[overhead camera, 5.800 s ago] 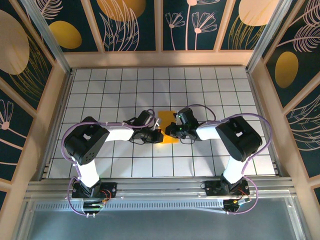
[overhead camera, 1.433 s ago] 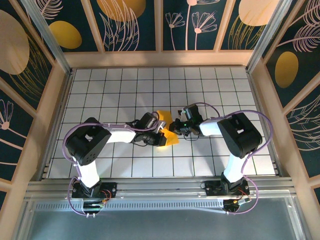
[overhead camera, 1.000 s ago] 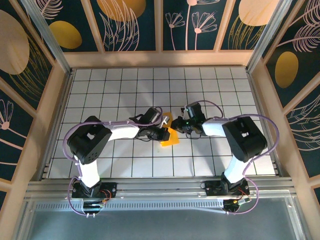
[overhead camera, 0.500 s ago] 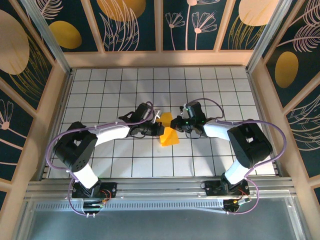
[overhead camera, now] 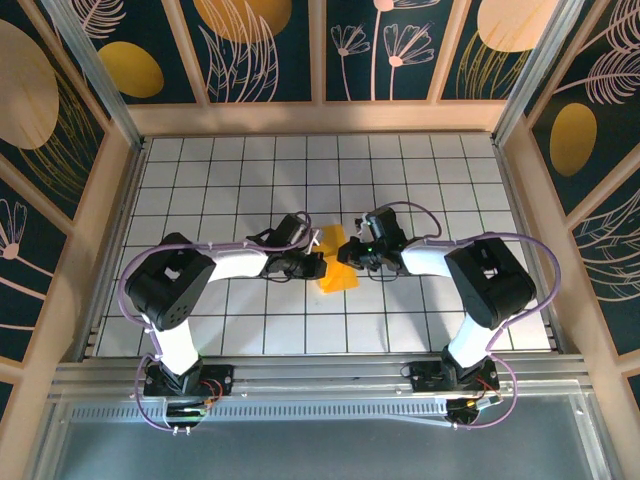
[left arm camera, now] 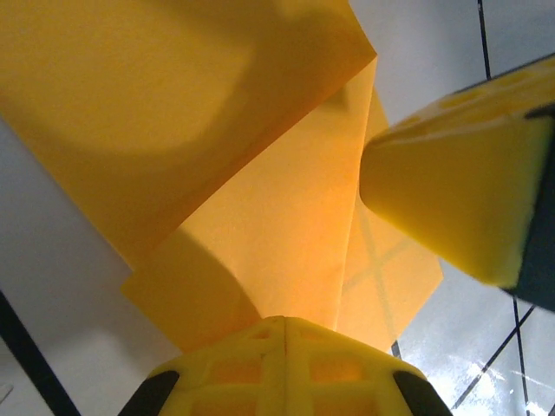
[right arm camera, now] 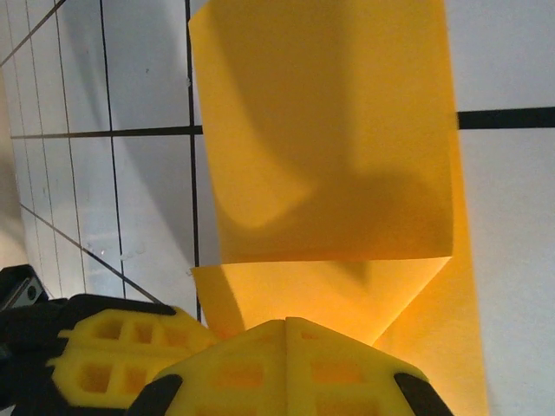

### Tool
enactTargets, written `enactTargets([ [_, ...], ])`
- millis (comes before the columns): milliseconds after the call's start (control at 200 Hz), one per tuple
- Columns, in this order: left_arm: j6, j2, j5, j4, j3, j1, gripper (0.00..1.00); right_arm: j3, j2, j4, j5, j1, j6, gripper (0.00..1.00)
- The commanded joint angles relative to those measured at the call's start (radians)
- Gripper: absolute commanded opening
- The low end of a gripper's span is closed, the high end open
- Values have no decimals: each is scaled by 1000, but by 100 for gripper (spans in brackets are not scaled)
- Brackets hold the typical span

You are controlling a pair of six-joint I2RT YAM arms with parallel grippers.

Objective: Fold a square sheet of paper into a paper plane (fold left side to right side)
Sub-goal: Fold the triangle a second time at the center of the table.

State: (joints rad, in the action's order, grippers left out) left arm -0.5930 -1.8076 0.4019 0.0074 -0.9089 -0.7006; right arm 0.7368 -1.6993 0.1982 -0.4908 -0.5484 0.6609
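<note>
Square sheet of paper (overhead camera: pixel 340 278), half-folded earlier and still now, left claw (overhead camera: pixel 316 264) and right claw (overhead camera: pixel 350 250) shut with tips at it.

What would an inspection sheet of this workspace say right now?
Surface: white grid-tiled table.
Job's things: orange-yellow sheet of paper, partly folded, one flap raised, mid-table.
Clutter: nothing seen.
Grippers: left gripper and right gripper both shut, tips at the paper.
Cables: purple cables loop along the arms.
Surroundings: dark floral wall panels, wooden frame.
</note>
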Motion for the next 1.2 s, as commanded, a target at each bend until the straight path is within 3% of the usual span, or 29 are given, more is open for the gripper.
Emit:
enactTargets([
  [0, -24, -19, -12, 34, 2, 7, 2, 10, -15, 0, -1, -15, -6, 0],
  [355, -27, -39, -11, 41, 9, 7, 2, 18, -65, 26, -12, -37, 13, 0],
  [751, -34, -11, -4, 50, 20, 7, 3, 23, -80, -51, 66, -35, 2, 0],
  [1016, -82, 143, 152, 138, 143, 6, 4, 25, -87, -61, 55, -35, -6, 0],
  [1196, -118, 163, 252, 213, 215, -10, 4, 27, -94, -63, 52, -35, -8, 0],
])
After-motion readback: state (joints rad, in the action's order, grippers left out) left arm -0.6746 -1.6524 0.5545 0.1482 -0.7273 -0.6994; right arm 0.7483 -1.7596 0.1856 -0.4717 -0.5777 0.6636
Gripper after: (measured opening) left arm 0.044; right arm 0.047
